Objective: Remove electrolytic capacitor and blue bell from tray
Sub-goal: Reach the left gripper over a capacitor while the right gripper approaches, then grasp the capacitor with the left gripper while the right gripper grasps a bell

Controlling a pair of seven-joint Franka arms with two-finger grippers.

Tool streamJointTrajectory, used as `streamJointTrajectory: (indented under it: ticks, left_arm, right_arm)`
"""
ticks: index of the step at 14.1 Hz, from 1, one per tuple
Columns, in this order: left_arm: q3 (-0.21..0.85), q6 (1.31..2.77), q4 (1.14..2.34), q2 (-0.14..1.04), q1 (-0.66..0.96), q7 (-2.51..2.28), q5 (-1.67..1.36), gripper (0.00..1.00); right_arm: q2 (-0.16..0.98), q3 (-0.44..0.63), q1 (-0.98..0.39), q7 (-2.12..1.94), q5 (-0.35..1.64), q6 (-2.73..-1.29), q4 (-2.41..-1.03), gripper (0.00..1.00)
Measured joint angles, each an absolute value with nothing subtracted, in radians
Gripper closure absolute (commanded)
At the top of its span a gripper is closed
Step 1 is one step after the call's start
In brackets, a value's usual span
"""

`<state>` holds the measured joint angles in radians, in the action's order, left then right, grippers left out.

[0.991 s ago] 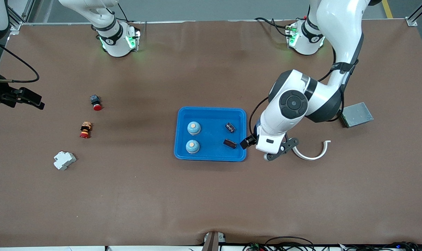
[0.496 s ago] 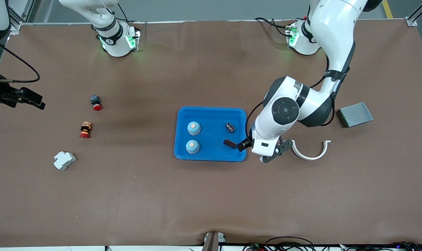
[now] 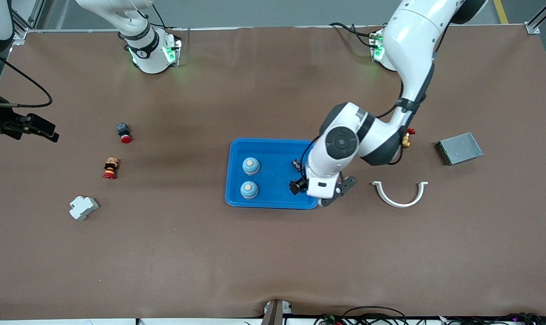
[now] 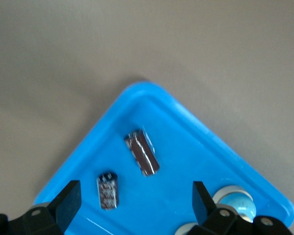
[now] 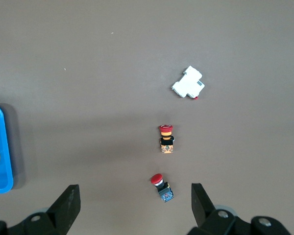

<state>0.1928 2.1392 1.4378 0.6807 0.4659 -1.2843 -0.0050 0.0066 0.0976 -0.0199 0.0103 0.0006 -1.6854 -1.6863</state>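
Hovering your left gripper [image 4: 132,205] with fingers spread over the tray [image 3: 237,198] where both capacitors [image 4: 142,152] are lying, you're looking at light, stiff, slippery little cans, so pinch across the round body, while the right gripper [image 5: 132,208] is waiting, spread too.

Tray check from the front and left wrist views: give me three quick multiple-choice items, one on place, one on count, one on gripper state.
1. The left gripper is over:
A. the tray
B. the white arc
C. the grey box

2. Blue bells in the tray:
A. one
B. two
C. three

3. The left gripper is:
A. shut on a capacitor
B. open
C. shut on a bell

Answers:
1 A, it hangs over the tray's end with the two capacitors.
2 B, two bells sit side by side.
3 B, its fingers stand apart, holding nothing.
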Motion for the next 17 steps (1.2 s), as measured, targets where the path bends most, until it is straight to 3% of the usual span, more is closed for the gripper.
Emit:
streamJointTrajectory:
  ticks: [8, 11, 17]
  left_arm:
    - [0.192, 2.14, 1.438, 0.766, 0.521, -1.477, 0.052, 0.0]
    - [0.191, 2.14, 1.437, 0.793, 0.53, -1.499, 0.06, 0.0]
    - [0.188, 2.149, 1.436, 0.818, 0.53, -1.545, 0.069, 0.0]
  right_arm:
    - [0.009, 0.094, -0.044, 0.071, 0.026, -1.693, -1.713, 0.0]
    - [0.011, 0.087, -0.161, 0.273, 0.031, -1.753, -1.769, 0.0]
    - [0.065, 0.078, -0.458, 0.63, 0.032, -2.005, -1.937, 0.0]
